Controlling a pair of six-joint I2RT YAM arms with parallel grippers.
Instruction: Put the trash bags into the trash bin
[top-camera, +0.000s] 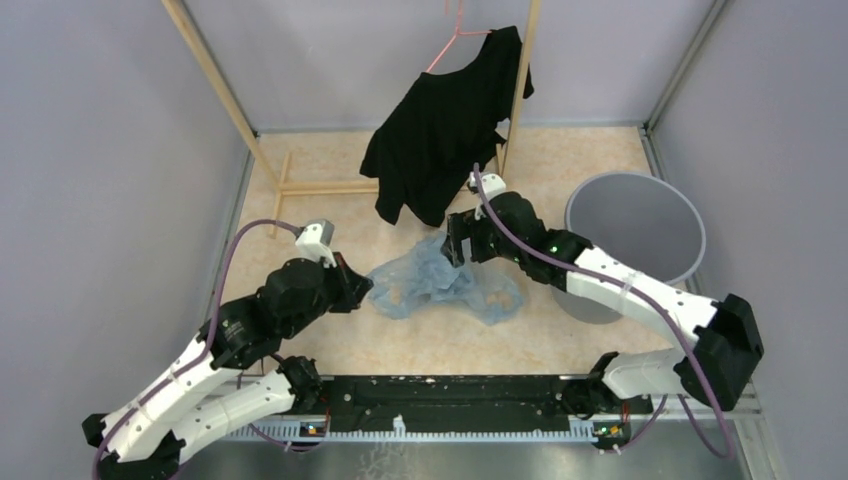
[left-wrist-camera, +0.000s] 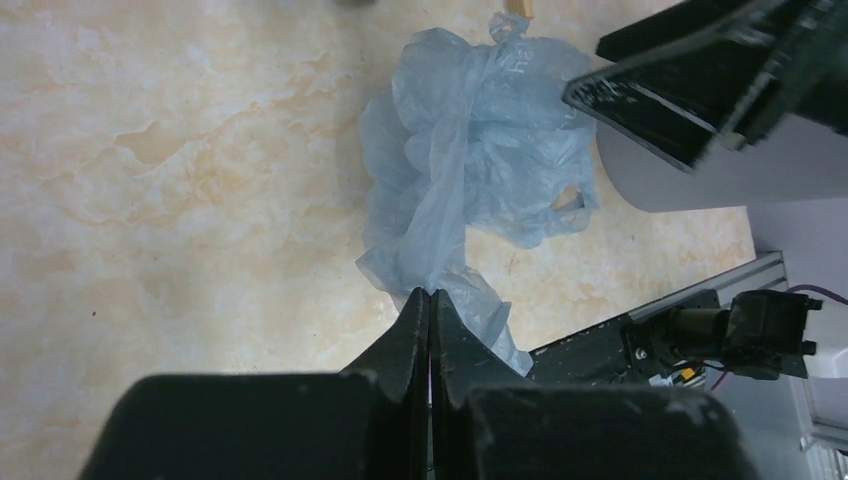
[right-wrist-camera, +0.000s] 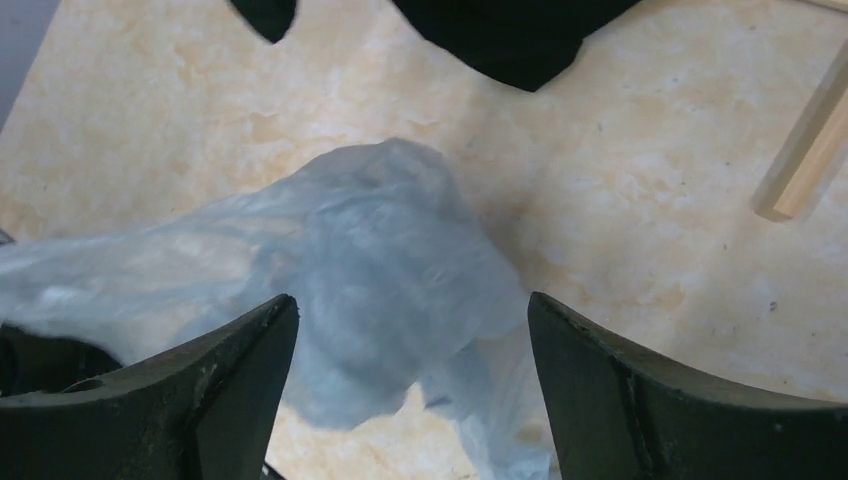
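The shirt (top-camera: 440, 130) hangs over the table (top-camera: 570, 160), behind and left of the bin (top-camera: 650, 225). The bag (top-camera: 440, 285) lies crumpled on the table, just left of the bin. The right gripper (right-wrist-camera: 410, 310) is wide open over the bag and holds nothing. The left gripper (left-wrist-camera: 430, 297) is closed, pinching the bag's edge farthest from the bin.

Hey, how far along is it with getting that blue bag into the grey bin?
Done so far: nothing; the trash bin shows only its bare grey inside. In hand: the left gripper is shut on an edge of the trash bag, crumpled on the table, and the open right gripper straddles its far end. Remaining: lift it, carry it over, drop it in.
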